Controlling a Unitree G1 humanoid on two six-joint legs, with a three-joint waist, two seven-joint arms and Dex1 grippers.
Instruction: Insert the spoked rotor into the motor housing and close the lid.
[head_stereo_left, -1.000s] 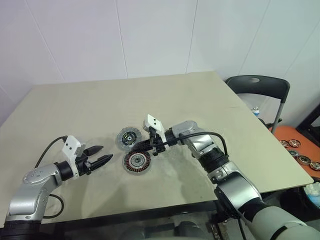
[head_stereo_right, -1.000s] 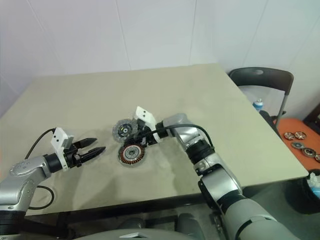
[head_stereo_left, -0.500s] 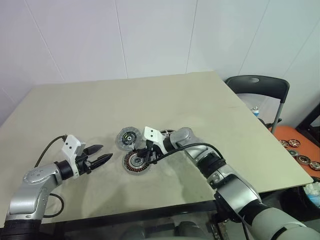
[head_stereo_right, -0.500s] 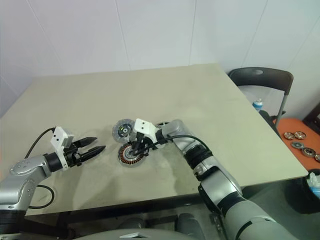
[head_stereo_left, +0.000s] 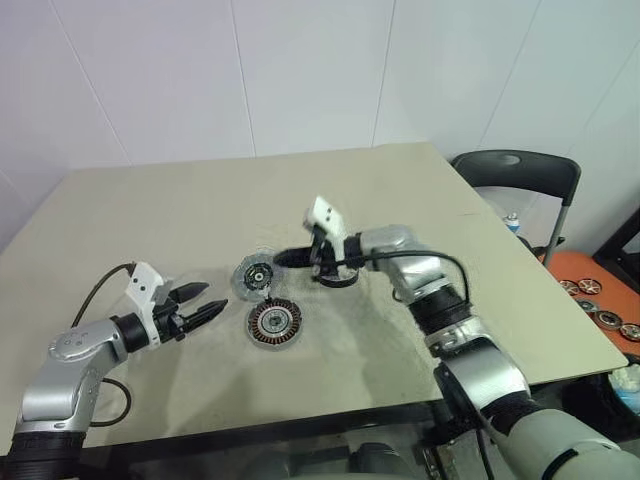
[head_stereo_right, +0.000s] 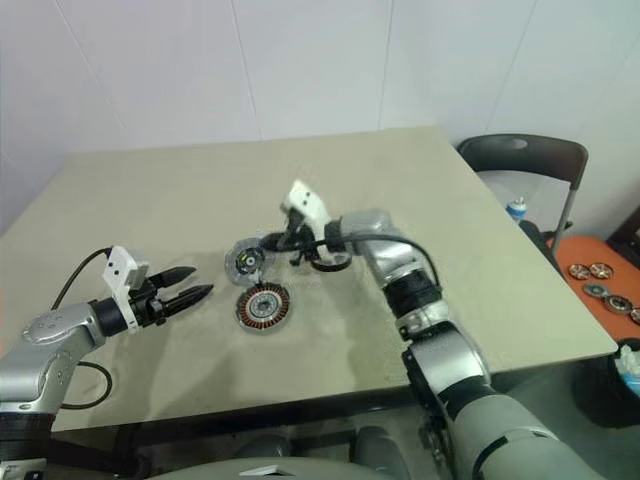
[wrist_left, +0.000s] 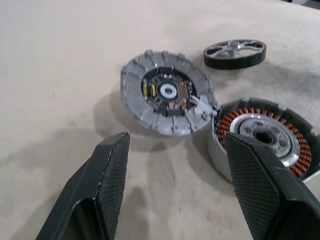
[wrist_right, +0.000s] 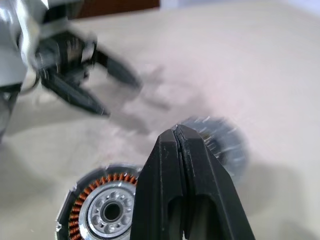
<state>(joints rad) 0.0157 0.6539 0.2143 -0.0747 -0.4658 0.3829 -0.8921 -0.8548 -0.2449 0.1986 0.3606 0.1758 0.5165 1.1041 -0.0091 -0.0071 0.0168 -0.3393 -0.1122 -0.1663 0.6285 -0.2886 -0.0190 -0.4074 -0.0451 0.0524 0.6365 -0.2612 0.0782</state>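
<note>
The beige worktop (head_stereo_left: 150, 215) reaches back to a white panelled wall (head_stereo_left: 200, 70); its far half and its right side are bare, leaving wide room for moving around the small cluster of parts near the middle. Past the right edge stand a dark folding chair (head_stereo_left: 520, 180) and, lower down, an orange tray (head_stereo_left: 600, 295) of small round parts.

The right arm stretches in from the near right across the middle, and the right gripper (head_stereo_left: 283, 259) hangs above the worktop over the far side of the cluster, its two black fingers (wrist_right: 185, 165) clenched tip to tip with nothing between them. The left gripper (head_stereo_left: 205, 311) floats low at the near left, pointing right towards the parts, its fingers (wrist_left: 112, 170) spread apart and holding nothing, with a gap of bare worktop between their tips and the nearest part.

The motor housing (head_stereo_left: 274, 322) sits flat nearest the front edge, copper windings upward, well in from every edge. The lid (head_stereo_left: 254, 276) lies just beyond it and a little to the left, almost touching it in the left wrist view. The spoked rotor (wrist_left: 235, 53) lies flat on the worktop to the far right of the lid, apart from both and partly behind the right wrist.
</note>
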